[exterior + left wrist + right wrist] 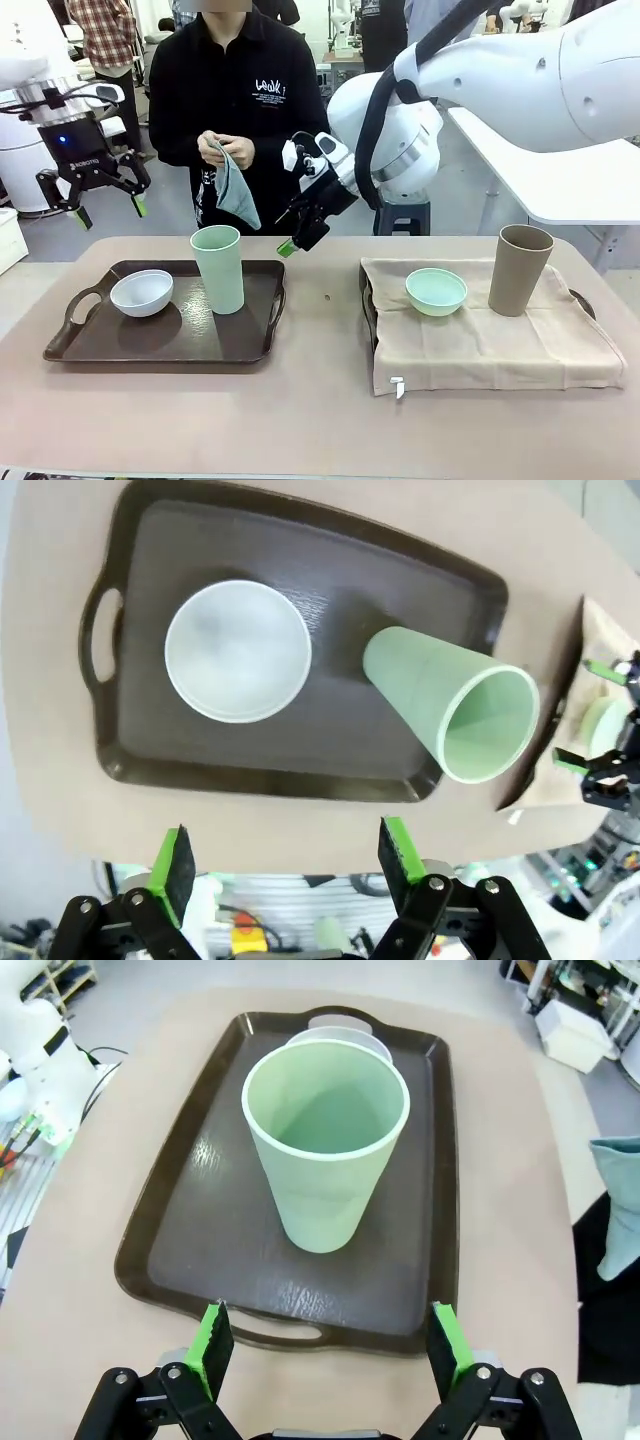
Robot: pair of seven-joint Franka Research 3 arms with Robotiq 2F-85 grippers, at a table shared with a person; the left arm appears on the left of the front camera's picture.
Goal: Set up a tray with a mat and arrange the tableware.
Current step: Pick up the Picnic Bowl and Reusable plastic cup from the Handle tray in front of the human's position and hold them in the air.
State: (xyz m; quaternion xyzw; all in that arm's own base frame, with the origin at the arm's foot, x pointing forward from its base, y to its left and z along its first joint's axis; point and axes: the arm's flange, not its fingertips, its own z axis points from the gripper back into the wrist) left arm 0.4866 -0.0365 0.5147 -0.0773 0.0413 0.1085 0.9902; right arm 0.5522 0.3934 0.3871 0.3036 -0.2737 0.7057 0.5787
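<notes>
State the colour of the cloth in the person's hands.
Dusty blue-grey. The cloth shows best in the front view, hanging from the person's hands.

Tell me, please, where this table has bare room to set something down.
The table is bare between the dark tray and the mat, and along its near edge. The mat's near half is free too. Crowded: the tray's far half, with the white bowl and green cup.

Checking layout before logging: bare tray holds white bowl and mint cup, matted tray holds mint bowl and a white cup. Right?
No: front view shows the cup on the matted tray is taupe brown, not white. Rest holds.
</notes>
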